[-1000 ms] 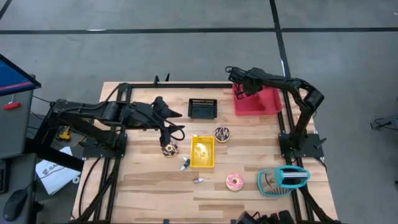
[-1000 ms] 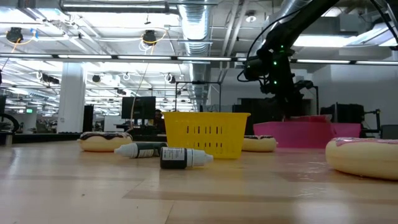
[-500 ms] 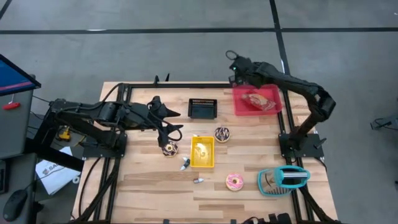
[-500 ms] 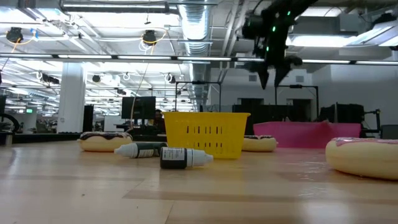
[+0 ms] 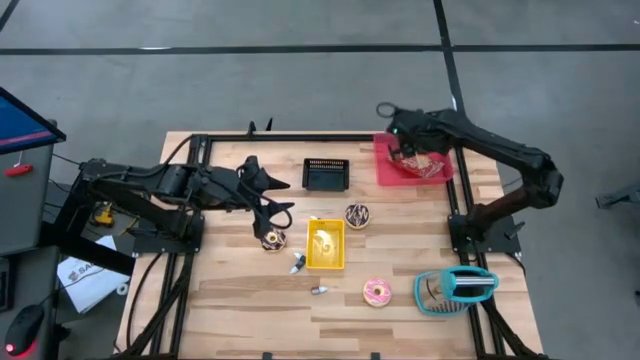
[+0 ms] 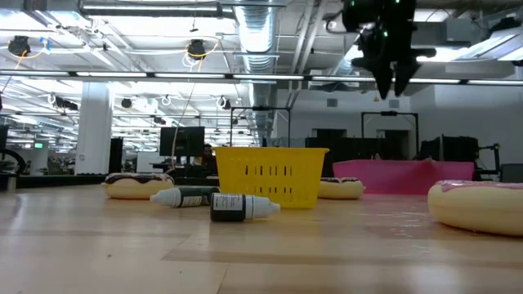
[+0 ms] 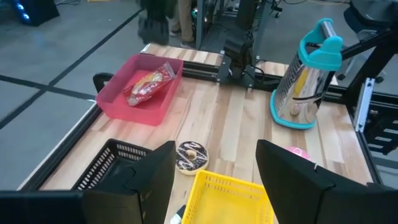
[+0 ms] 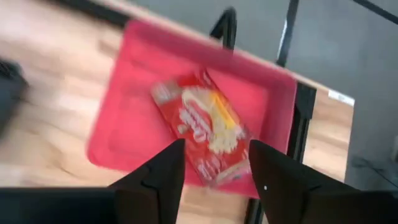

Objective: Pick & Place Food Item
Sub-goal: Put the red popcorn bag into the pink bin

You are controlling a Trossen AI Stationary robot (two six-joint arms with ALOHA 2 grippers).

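We see the right gripper (image 5: 403, 150) raised over the red bin (image 5: 441, 170) at the far right corner of the bench (image 5: 230, 300), its two fingers (image 8: 155, 180) standing apart with nothing between them. The food item, a red snack packet (image 5: 420, 163), lies flat inside that bin, directly below the gripper and just to the side of its fingertips toward the bin's outer wall. In the right wrist view the packet (image 8: 202, 127) fills the gap between the fingers, so we judge this arm lined up almost straight above it. The packet's long axis runs on a diagonal across the bin, from the far inner corner toward the near outer corner; we cannot tell which end is its top. In the low view the right gripper (image 6: 391, 77) hangs well above the bin's rim (image 6: 392, 167). The left gripper (image 5: 283, 212) waits near the middle of the bench, just beside a chocolate donut (image 5: 271, 239) and well apart from the bin, its fingers (image 7: 146, 177) spread and empty. The right arm is clearly the nearer one. We judge that any fresh grasp would need a straight descent with the fingers set across the packet's short side, or the packet may skid against the bin wall.
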